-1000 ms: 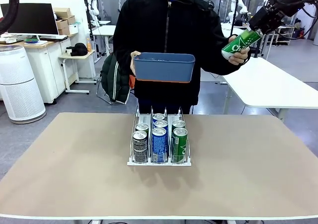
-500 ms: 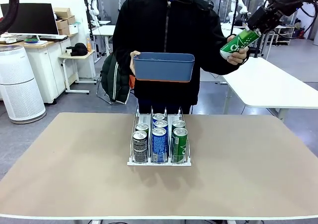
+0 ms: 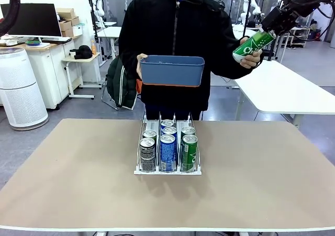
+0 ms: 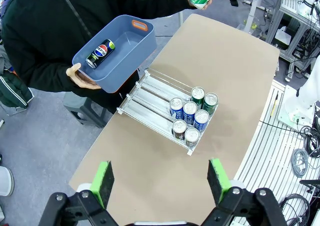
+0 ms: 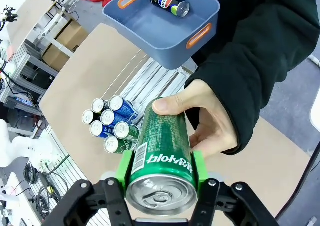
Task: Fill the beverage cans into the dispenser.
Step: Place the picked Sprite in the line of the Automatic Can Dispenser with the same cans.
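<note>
Gripping the green can (image 5: 162,151) by its top end, my right gripper (image 5: 161,168) is clenched high beyond the table's (image 3: 78,183) far right edge, where the person's hand (image 5: 200,116) wraps the body.
My left gripper (image 4: 161,180) hangs released, high above the table. Seven cans (image 3: 168,147) crowd the dispenser's (image 4: 150,93) near end, with bare lanes behind and broad tabletop either side. A Pepsi can (image 5: 170,2) lies in the blue bin (image 5: 165,45). The green can's print I cannot read.

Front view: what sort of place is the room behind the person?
Probably a lab or workshop hall rather than a home. A computer monitor stands beside stacked cardboard boxes, and plain white work tables are spread across a large open space.
</note>
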Available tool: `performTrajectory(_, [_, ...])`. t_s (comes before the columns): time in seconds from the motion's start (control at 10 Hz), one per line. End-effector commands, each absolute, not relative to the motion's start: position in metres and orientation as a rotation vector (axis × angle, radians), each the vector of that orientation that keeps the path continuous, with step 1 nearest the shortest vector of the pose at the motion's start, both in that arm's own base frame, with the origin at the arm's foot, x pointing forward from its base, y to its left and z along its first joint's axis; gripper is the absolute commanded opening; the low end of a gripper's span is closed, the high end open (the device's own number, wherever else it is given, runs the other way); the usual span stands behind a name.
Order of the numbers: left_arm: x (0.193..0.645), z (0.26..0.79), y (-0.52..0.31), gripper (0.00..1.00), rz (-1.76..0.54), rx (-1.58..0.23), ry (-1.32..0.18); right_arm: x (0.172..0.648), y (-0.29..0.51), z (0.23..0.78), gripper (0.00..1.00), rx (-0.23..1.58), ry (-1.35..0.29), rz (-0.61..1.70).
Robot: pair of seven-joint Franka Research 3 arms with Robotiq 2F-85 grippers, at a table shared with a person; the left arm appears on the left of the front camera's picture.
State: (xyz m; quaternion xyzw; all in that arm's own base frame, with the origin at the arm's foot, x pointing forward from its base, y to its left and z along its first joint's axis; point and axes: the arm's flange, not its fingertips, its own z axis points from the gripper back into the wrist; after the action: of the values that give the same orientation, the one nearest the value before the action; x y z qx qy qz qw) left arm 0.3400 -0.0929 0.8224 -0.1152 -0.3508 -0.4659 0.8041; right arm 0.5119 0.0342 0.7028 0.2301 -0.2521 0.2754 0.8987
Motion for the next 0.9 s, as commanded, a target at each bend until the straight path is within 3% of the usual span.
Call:
performTrajectory(0.0, [0.3402,0.8225,-0.0921,1.00,-0.994,-0.246,-0.757,0.5118,0.0332,0.7031,0.00,0.478,-0.524,0.568])
performTrajectory(0.8, [0.3402,0.8225,-0.0921,1.00,-0.994,-0.246,-0.757,0.5118,0.0332,0.7031,0.00,0.478,-0.524,0.568])
